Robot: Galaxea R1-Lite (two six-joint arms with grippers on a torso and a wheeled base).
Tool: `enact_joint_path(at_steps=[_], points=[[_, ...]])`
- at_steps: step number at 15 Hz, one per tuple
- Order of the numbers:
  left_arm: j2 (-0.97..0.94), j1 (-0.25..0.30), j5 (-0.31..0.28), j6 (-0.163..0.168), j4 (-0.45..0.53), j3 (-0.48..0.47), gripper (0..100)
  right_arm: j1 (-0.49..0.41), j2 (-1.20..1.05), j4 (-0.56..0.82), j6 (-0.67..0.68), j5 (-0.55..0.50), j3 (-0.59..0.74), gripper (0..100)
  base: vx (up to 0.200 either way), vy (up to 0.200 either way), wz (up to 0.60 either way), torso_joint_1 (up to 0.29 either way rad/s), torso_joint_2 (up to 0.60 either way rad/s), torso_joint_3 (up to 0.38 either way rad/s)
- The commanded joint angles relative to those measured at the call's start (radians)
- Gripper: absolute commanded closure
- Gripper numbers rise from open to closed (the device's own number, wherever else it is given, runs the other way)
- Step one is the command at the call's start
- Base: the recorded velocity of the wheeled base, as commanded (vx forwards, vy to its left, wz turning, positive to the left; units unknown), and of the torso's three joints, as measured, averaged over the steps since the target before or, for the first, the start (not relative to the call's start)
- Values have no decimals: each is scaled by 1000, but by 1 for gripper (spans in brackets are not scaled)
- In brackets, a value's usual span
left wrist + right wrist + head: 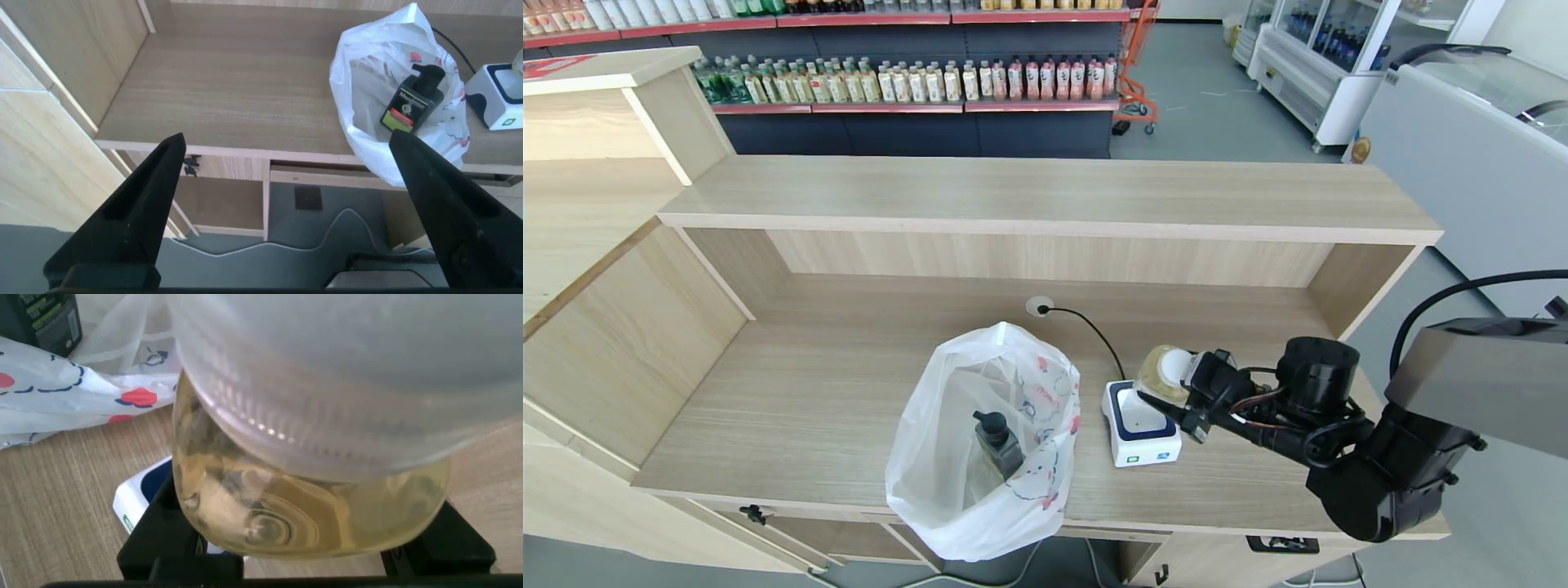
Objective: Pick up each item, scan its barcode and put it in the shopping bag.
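My right gripper [1176, 392] is shut on a clear jar [1162, 372] of yellowish contents with a white lid, holding it just over the white and blue scanner [1139, 425]. In the right wrist view the jar [310, 490] is close up, with the scanner [139, 502] under it. The white plastic shopping bag [980, 441] stands open on the counter left of the scanner. A dark pump bottle [996, 441] lies inside it. My left gripper [290, 212] is open and holds nothing, high in front of the counter's edge, facing the bag [368, 122] and bottle [413, 102].
A black cable [1094, 331] runs from a hole [1040, 306] in the wooden counter to the scanner. A raised shelf [1045, 196] walls the counter's back and sides. Bare counter [809, 384] lies left of the bag. Store shelves of bottles stand behind.
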Motion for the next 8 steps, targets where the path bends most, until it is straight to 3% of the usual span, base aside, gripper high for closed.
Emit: enact_joint_path(at_steps=[1,8], points=[[0,0,0,0,0,0,0,0,16,3,-12,18,-9,100,0,0,0,0,0,0],[0,0,0,0,0,0,0,-11,42,4,-47,67,-43,100,0,0,0,0,0,0]])
